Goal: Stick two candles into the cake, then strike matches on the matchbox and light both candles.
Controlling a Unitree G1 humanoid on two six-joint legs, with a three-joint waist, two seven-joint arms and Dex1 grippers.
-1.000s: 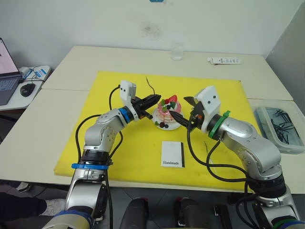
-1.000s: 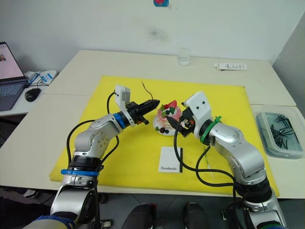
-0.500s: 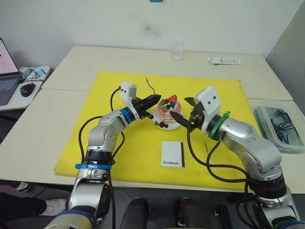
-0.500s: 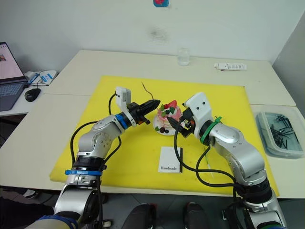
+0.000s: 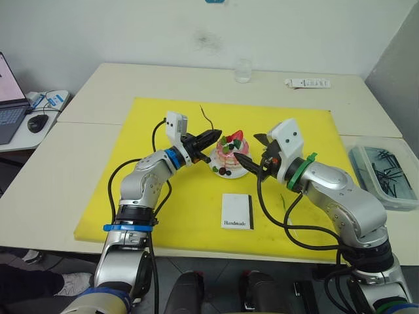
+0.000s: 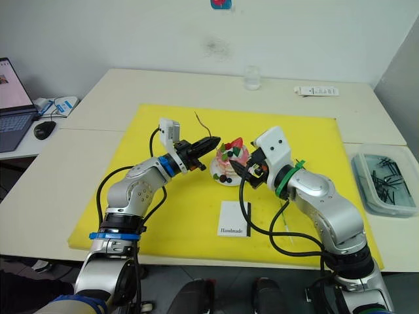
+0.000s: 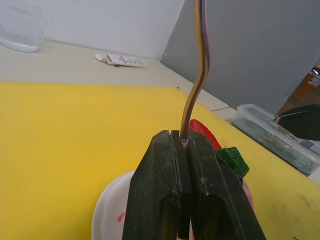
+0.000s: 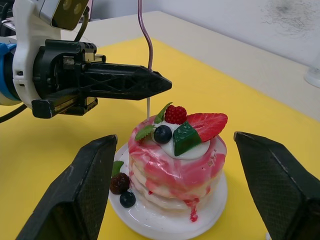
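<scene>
a: from the head views, we have the left gripper (image 5: 215, 135) clenched on one candle (image 5: 207, 118) near its pale lower end, the wavy stem rising above the fingers, just beside the cake (image 5: 230, 156) and not yet in it. no candle stands in the cake, so as we judge it the first step is only starting.

b: and the right gripper (image 5: 254, 152) sits spread at the cake's other side, holding nothing. the matchbox (image 5: 237, 211) lies flat on the yellow mat (image 5: 157, 209), nearer us than the cake and well apart from both grippers. a thin pale stick (image 6: 285, 216) lies on the mat beside our right arm; we cannot tell whether it is the second candle. we see no matches for certain.

a: in the left wrist view, our fingers (image 7: 161, 195) are pressed on the candle's base, with the cake's strawberry and white plate (image 7: 107, 210) just beyond them.

b: in the right wrist view, our fingers (image 8: 92, 187) flank the cake wide apart, and the candle's tip shows right at the far edge of the cake's frosted top. both insertions, striking and lighting are left.

a: around us, pale tables meet under the mat, with a glass (image 5: 243, 70) by the white wall, a laptop (image 5: 9, 98) and mouse (image 5: 38, 122) to our left, and a clear bin (image 5: 386, 173) to our right.
</scene>
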